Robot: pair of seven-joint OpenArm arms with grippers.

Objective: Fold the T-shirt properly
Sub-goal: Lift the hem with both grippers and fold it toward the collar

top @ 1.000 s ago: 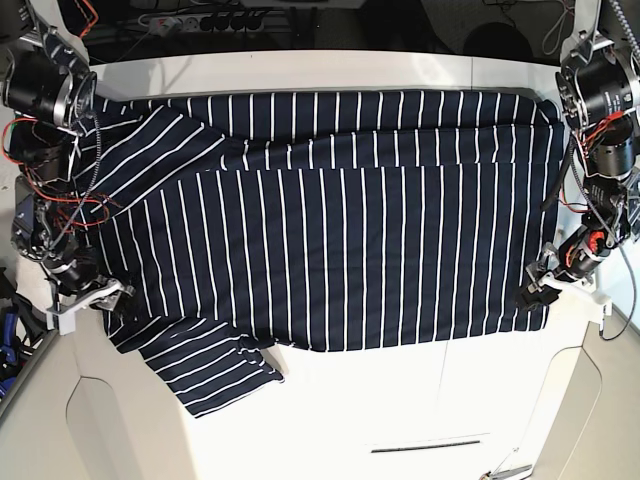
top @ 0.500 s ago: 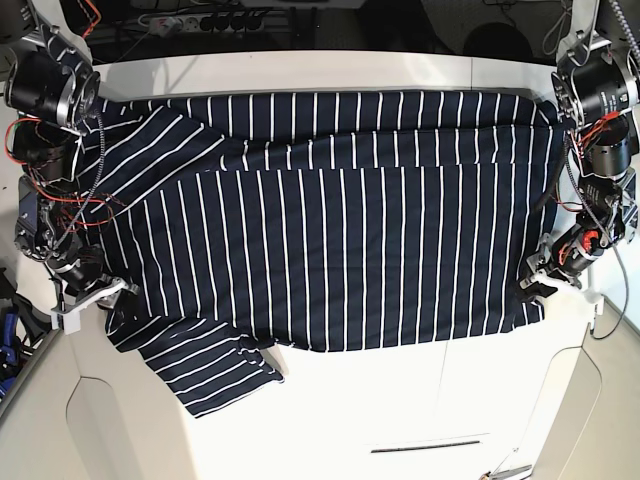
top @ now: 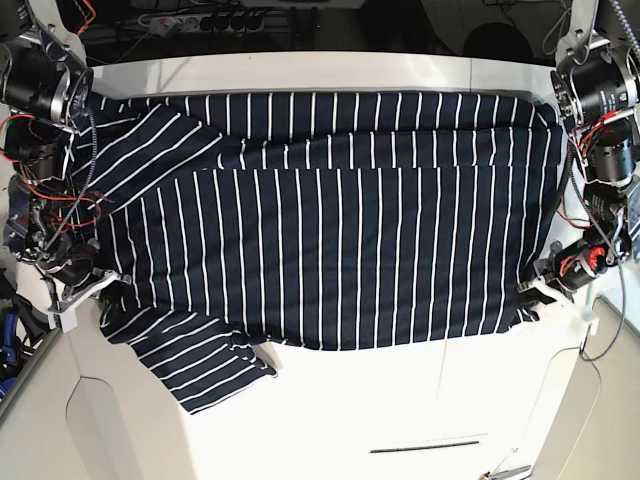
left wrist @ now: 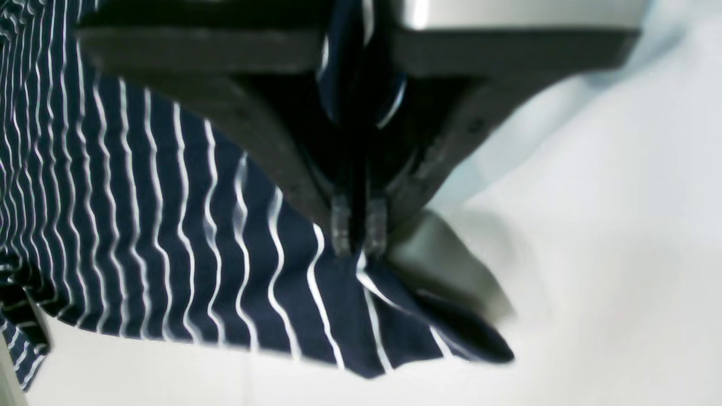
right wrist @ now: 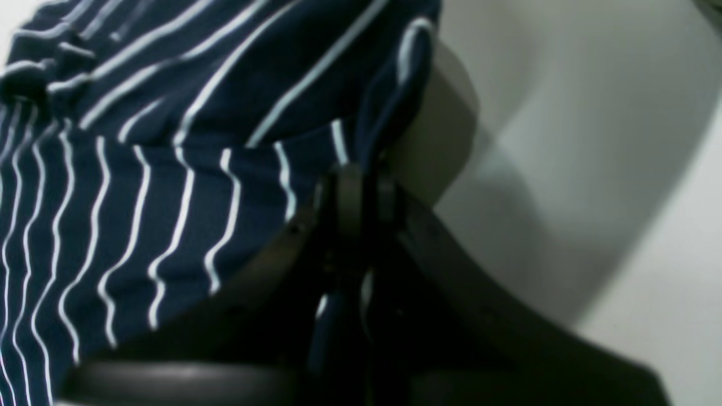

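white tabletop (top: 400, 400) fills my base view, with dark clutter and cables at the left edge of the view. on my screen the t-shirt (top: 330, 240) lies spread across the far half of the table, dark navy with thin white stripes, its body flat and one sleeve (top: 205, 370) sticking out toward the near edge on the view's left. a folded band of fabric runs along the far side.

my left gripper (top: 530, 290) sits at the shirt's near corner on the view's right. from its wrist camera i see the left gripper (left wrist: 358, 234) with its jaws pressed together and a pinch of striped cloth caught between them, the corner bunching up just beneath the tips.

my right gripper (top: 105, 290) is at the opposite edge, on the view's left, just above the sleeve. the wrist view shows the right gripper (right wrist: 361, 180) clamped tight too, with the shirt's edge gathered into the closed jaws and the fabric rucked up beside them.
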